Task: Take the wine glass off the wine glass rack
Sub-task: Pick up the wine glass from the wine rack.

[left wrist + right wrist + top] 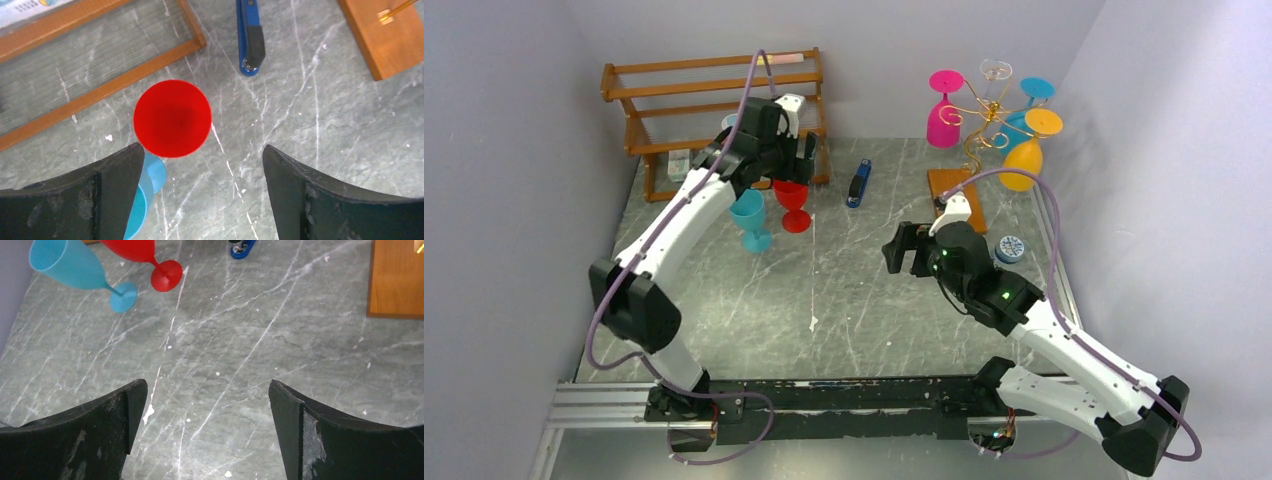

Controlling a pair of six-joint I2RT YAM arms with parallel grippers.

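Note:
The wine glass rack (982,118), gold wire on an orange-brown base (952,192), stands at the back right. Pink (944,112), clear (996,72), blue (1035,92) and orange (1026,152) wine glasses hang on it upside down. A red wine glass (792,202) and a light blue one (750,220) stand upright on the table at the left. My left gripper (790,168) hovers just above the red glass (172,118), open, nothing between its fingers; the blue glass (146,187) is beside its left finger. My right gripper (904,250) is open and empty over the table, left of the rack base (395,280).
A brown slatted wooden shelf (714,100) stands at the back left, close behind my left gripper. A blue stapler (859,183) lies between shelf and rack. A small round blue-and-white lid (1010,248) lies near the rack base. Walls close in on both sides.

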